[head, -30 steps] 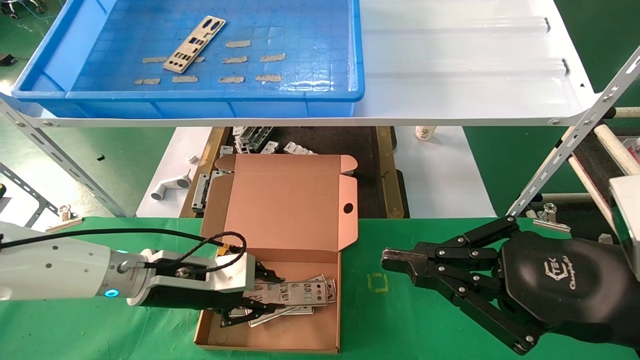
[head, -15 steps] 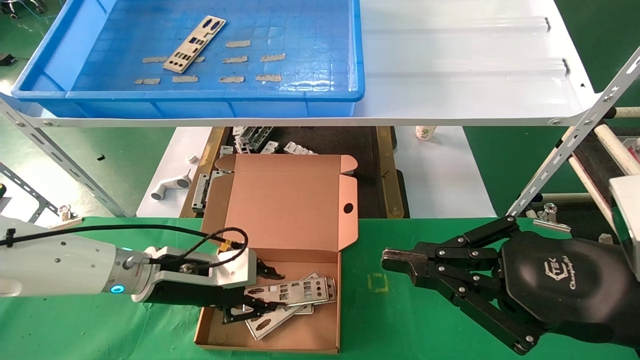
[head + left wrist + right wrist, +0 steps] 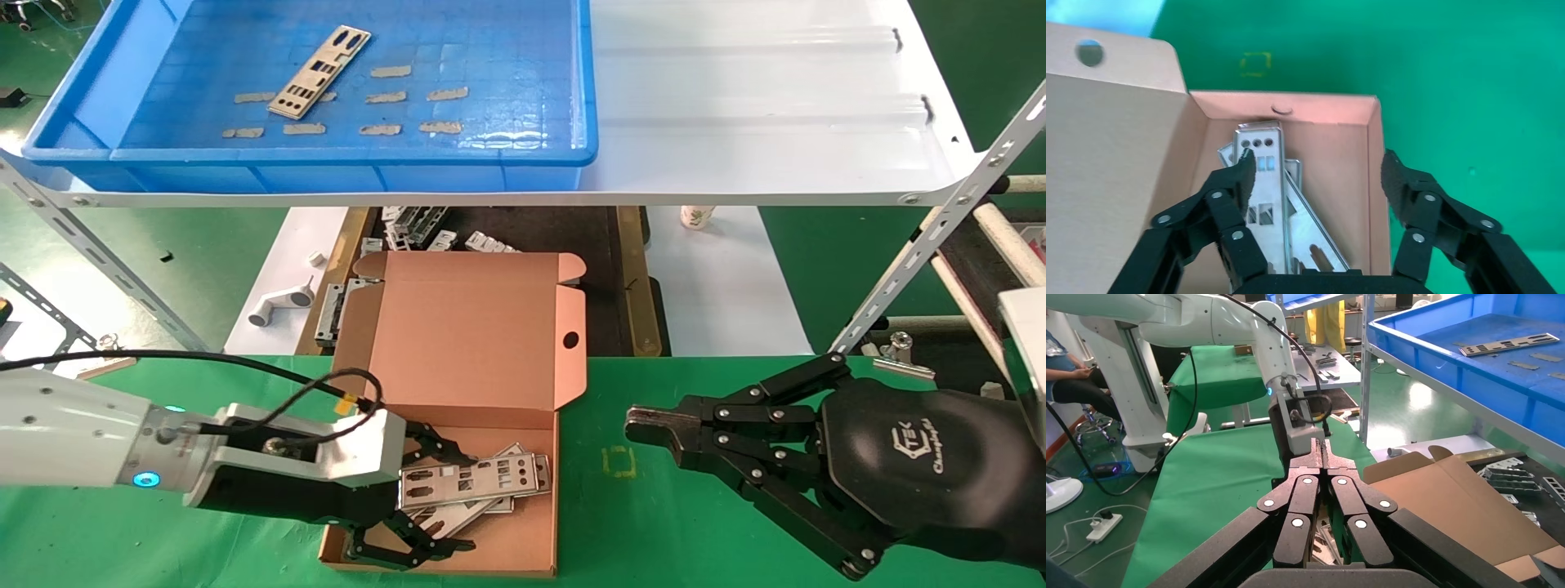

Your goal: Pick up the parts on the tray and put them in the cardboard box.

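Observation:
The cardboard box (image 3: 470, 327) lies open on the green table, lid folded back. Several silver plates (image 3: 474, 478) lie stacked and crossed in its base. My left gripper (image 3: 453, 498) is open over them, jaws wide apart, holding nothing; one fingertip (image 3: 1245, 160) overlaps the top plate (image 3: 1263, 184) in the left wrist view. One more plate (image 3: 319, 72) lies in the blue tray (image 3: 327, 155) on the shelf, among beige tape scraps. My right gripper (image 3: 641, 425) is shut and empty, parked right of the box; its own view (image 3: 1321, 447) shows the jaws pressed together.
The white shelf sheet (image 3: 760, 98) carries the tray, on slanted metal struts (image 3: 923, 245). Below it lie chunky metal brackets (image 3: 417, 229) and a white pipe fitting (image 3: 278, 306). A yellow square mark (image 3: 619, 461) sits on the green cloth between box and right gripper.
My left gripper has opened wide and let go of the top plate, which now rests in the box. The arm has drawn back a little to the left. The right arm has not moved.

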`<action>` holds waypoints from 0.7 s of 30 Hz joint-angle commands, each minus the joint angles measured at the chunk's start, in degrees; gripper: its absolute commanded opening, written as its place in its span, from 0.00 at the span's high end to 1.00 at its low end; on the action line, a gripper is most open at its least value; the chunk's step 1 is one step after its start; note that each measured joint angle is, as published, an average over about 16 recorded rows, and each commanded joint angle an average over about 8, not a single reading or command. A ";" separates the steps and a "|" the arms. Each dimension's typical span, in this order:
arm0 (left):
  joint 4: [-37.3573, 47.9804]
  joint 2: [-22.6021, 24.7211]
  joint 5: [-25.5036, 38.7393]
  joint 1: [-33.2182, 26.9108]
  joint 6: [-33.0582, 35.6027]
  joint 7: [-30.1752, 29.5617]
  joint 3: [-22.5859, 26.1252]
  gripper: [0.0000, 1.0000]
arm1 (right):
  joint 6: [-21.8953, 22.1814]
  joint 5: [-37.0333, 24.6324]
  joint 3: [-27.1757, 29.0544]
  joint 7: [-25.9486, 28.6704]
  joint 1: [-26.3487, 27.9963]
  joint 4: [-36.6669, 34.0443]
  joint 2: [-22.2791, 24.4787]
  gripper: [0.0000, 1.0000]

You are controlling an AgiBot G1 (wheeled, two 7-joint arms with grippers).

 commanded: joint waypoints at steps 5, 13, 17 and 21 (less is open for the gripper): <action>-1.86 -1.28 -2.62 1.85 1.35 -1.37 -3.34 0.00 | 0.00 0.00 0.00 0.00 0.00 0.00 0.00 0.00; -4.65 -3.19 -6.44 4.56 3.36 -3.50 -8.24 0.00 | 0.00 0.00 0.00 0.00 0.00 0.00 0.00 0.00; -6.05 -4.14 -8.35 5.92 4.37 -4.57 -10.71 0.00 | 0.00 0.00 0.00 0.00 0.00 0.00 0.00 0.00; -7.44 -5.09 -10.25 7.27 5.37 -5.62 -13.15 0.00 | 0.00 0.00 0.00 0.00 0.00 0.00 0.00 0.00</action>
